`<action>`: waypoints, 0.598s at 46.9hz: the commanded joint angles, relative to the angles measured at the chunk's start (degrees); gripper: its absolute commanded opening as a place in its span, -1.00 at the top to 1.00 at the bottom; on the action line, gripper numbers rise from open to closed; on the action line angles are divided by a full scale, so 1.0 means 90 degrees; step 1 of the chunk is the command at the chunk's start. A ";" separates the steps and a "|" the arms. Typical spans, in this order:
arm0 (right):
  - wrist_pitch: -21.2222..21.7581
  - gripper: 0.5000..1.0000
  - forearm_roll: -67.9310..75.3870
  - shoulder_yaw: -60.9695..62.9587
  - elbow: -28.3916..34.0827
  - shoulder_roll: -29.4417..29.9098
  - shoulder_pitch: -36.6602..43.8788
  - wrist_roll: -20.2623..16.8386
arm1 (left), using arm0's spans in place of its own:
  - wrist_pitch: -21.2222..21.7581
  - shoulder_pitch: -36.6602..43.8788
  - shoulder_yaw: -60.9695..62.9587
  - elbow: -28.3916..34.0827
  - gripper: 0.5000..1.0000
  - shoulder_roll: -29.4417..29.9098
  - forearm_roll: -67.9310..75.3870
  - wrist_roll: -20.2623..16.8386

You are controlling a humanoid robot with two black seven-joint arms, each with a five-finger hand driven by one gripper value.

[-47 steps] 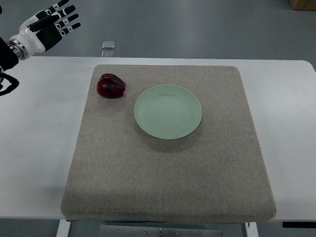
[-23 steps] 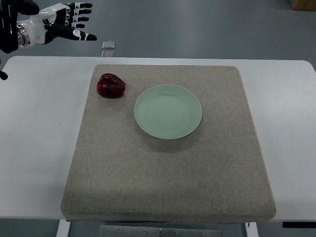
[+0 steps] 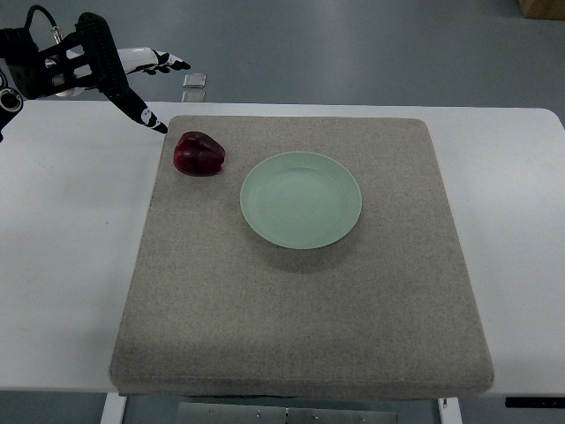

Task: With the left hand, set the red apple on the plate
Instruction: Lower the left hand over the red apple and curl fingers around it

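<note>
Fingers [image 3: 150, 117] spread near red apple [image 3: 199, 154]

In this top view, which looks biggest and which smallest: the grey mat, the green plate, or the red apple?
1. The grey mat is by far the largest.
2. The green plate comes next.
3. The red apple is smallest.
All three lie at table level, so the order is safe.

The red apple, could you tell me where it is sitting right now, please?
In the top view the red apple lies on the grey mat, near its far-left corner, just left of the green plate and not touching it.
</note>
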 commanded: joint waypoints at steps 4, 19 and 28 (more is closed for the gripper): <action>0.0000 -0.72 0.0000 0.0000 0.0000 0.0000 0.0000 0.0000 | 0.0000 0.0031 0.0346 0.0009 -0.99 -0.0061 0.0050 -0.0006; 0.0000 -0.71 0.0000 0.0000 0.0000 0.0000 0.0000 0.0000 | 0.0020 0.0060 0.0893 0.0038 -0.99 -0.0315 0.0060 0.0004; 0.0000 -0.71 0.0000 0.0000 0.0000 0.0000 0.0000 0.0000 | 0.0176 0.0206 0.0923 0.0068 -0.98 -0.0588 0.0490 0.0004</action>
